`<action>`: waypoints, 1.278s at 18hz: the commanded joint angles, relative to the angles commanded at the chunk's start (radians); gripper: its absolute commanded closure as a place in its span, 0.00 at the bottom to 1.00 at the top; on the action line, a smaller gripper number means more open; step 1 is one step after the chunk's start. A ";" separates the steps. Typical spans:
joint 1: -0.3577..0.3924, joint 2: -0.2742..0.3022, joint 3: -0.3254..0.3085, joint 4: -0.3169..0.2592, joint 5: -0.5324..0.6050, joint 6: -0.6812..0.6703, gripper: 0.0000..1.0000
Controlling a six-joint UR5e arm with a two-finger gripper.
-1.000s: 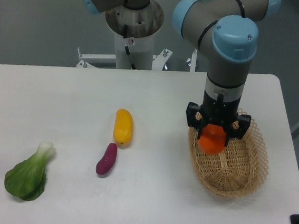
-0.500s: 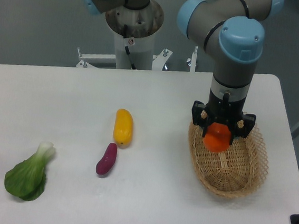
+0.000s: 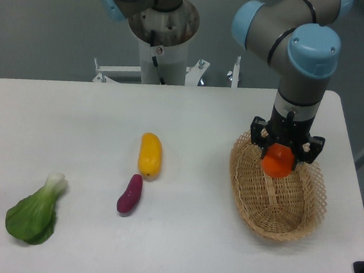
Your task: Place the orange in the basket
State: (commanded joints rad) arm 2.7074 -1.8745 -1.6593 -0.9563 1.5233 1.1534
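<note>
One hand [image 3: 283, 160] grips orange [image 3: 278, 164] over basket [image 3: 250, 204] far rim.

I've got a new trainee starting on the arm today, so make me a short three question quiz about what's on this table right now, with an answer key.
1. True or false: the claw is shut on the small red-orange round orange.
2. What lies directly below the held orange: A) the bare white table, B) the oval tan woven wicker basket, C) the green leafy bok choy?
3. Fill in: the small purple elongated vegetable lies just in front of the ______ elongated vegetable.

Key
1. True: it is gripped between the fingers.
2. B: above the basket's far end.
3. Yellow-orange.
</note>
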 joint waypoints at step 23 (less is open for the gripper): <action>0.028 -0.138 -0.137 0.289 0.005 0.003 0.20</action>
State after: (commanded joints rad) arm 2.7351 -2.0126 -1.7963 -0.6673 1.5278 1.1566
